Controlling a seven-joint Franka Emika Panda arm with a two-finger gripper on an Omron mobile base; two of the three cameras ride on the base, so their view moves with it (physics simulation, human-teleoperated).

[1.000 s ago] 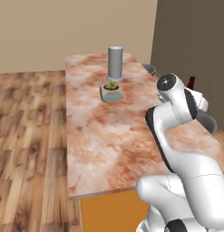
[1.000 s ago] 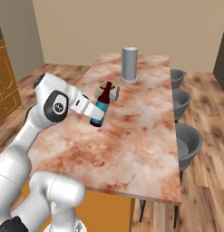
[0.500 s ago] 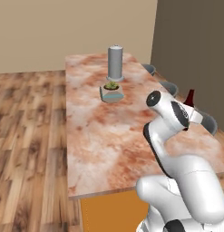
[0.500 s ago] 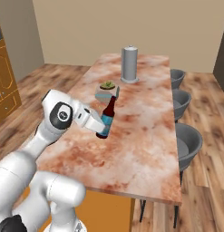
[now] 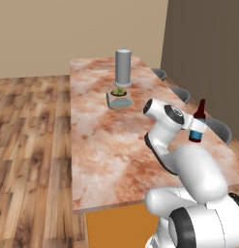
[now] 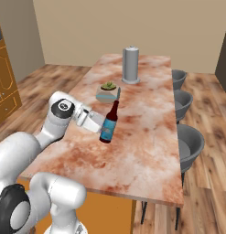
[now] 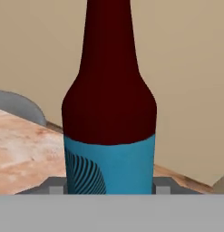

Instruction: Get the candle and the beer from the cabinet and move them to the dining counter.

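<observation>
The long reddish marble tabletop fills frame centre. The hand grips the dark brown blue-labelled beer bottle upright, just above it. Step: placing the beer. Next: lower, then release.

The beer is dark brown glass with a blue label bearing thin dark curved stripes. The counter has a reddish-beige mottled marble top on an orange base. The cylinder and chairs are grey.
</observation>
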